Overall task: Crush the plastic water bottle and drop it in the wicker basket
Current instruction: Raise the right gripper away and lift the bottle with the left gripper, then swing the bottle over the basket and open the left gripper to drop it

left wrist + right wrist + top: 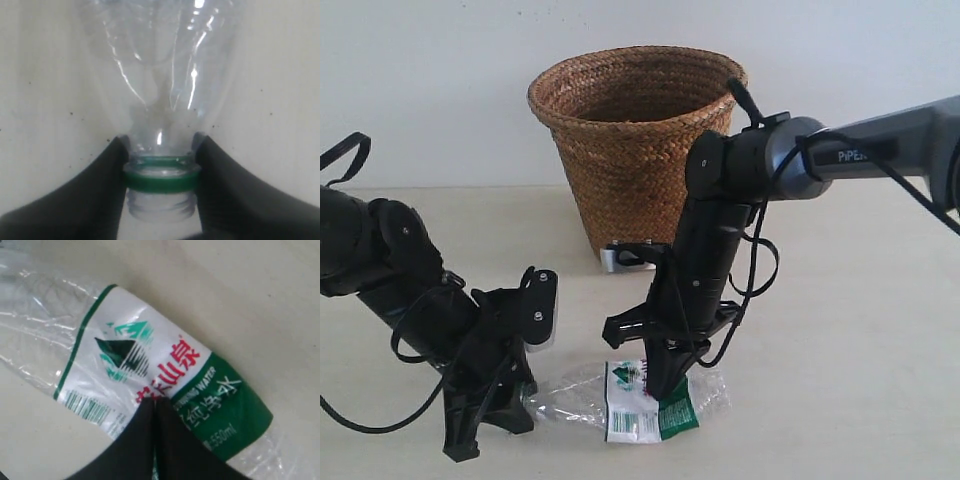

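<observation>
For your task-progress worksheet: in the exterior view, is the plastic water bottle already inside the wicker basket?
No, the plastic water bottle lies on the table in front of the wicker basket.

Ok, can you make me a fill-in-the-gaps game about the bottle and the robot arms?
1. The plastic water bottle lies flat on the ___.
2. The left gripper is shut on the bottle's ___.
3. The shut right gripper has its tips on the bottle's ___.
4. The wicker basket is coloured ___.

Missing words: table; neck; label; brown.
</observation>
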Robot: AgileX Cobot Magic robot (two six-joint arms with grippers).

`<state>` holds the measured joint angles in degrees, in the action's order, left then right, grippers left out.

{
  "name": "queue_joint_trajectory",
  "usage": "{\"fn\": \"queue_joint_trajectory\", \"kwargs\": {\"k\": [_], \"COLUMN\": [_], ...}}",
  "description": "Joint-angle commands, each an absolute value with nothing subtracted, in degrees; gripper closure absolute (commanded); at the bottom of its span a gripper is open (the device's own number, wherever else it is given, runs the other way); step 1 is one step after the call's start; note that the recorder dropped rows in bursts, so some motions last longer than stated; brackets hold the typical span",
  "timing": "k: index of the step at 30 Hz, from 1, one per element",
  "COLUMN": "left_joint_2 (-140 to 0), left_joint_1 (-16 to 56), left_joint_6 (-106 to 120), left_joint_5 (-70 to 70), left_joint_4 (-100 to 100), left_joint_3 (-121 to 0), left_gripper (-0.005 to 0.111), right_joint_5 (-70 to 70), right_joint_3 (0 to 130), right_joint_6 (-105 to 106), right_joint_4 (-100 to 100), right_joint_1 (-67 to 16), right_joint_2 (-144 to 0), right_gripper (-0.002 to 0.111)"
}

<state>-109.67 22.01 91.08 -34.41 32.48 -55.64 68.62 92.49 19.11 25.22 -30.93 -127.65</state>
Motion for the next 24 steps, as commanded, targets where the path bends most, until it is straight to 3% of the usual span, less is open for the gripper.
{"fn": "queue_joint_trajectory", "kwargs": {"k": [1, 7, 14, 19, 24], "left_joint_2": [-109.2, -109.2, -104.2, -95.9, -90.0], "left_joint_1": [21.9, 21.9, 21.9, 21.9, 21.8], "left_joint_6": [90.8, 90.8, 90.8, 90.8, 86.0], "left_joint_5": [-34.3, -34.3, -35.1, -46.9, -44.9], "left_joint_4": [32.3, 32.3, 33.9, 37.0, 34.9], "left_joint_3": [-55.6, -55.6, -55.9, -61.0, -68.6], "left_gripper": [0.102, 0.102, 0.102, 0.102, 0.102], "right_joint_5": [69.7, 70.0, 69.3, 61.4, 56.4], "right_joint_3": [91.8, 91.8, 81.9, 74.8, 73.4], "right_joint_6": [22.3, 23.7, 24.0, 26.1, 27.1], "right_joint_4": [23.6, 23.6, 22.0, 21.3, 20.8], "right_joint_1": [-30.9, -28.5, -15.0, -6.0, -1.0], "right_joint_2": [-122.0, -110.1, -95.5, -93.5, -93.5], "right_gripper": [0.108, 0.108, 0.108, 0.108, 0.108]}}
